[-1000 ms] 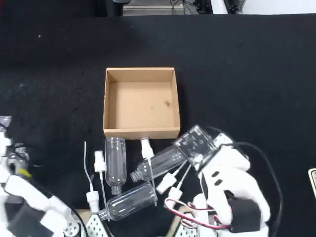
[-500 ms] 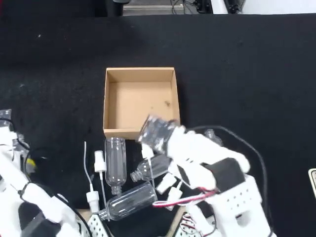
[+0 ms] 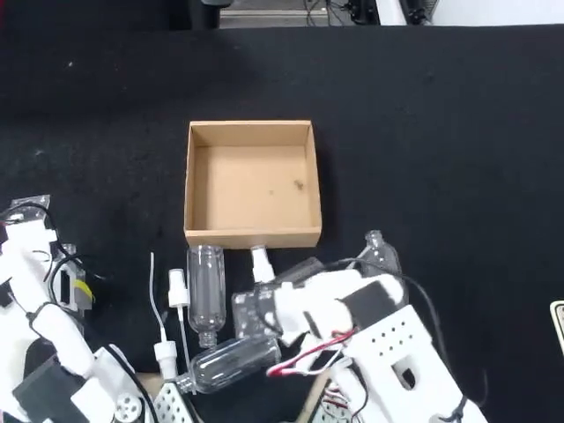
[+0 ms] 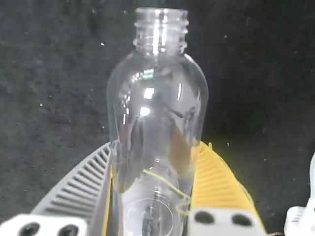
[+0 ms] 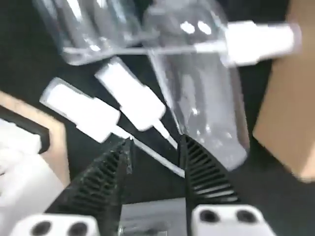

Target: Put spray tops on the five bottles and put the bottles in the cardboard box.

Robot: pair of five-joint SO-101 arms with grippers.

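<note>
Seen from above, a black cloth table (image 3: 441, 132) holds an open cardboard box (image 3: 252, 236) at its middle, with nothing inside it. The loose parts lie just near of the box.

The left gripper (image 4: 156, 147) is clamped on the body of a clear held bottle (image 4: 157, 93), with one grey finger and one yellow finger on either side of it. The bottle's long axis runs straight out along the fingers. Its open threaded neck points away from the wrist and has no spray top.

The right gripper (image 5: 155, 142) hangs low over the pile with its black fingers (image 5: 106, 172) spread apart, holding nothing. A thin dip tube lies in the gap between them. Two white spray tops (image 5: 133, 98) sit just beyond the fingertips, beside a lying bottle (image 5: 206, 93).

From above, an upright-lying bottle (image 3: 205, 293) points its neck toward the near edge, with its long axis running near to far. The nearest bottle (image 3: 231, 361) lies almost left to right, neck to the left. A loose spray top (image 3: 178, 287) lies just left of the first.

The bottles look thin, light and smooth, so they would likely roll or dent; the mid-body seems the safest hold. The spray tops look small, with bendy tubes, and are best pinched by the white head.
</note>
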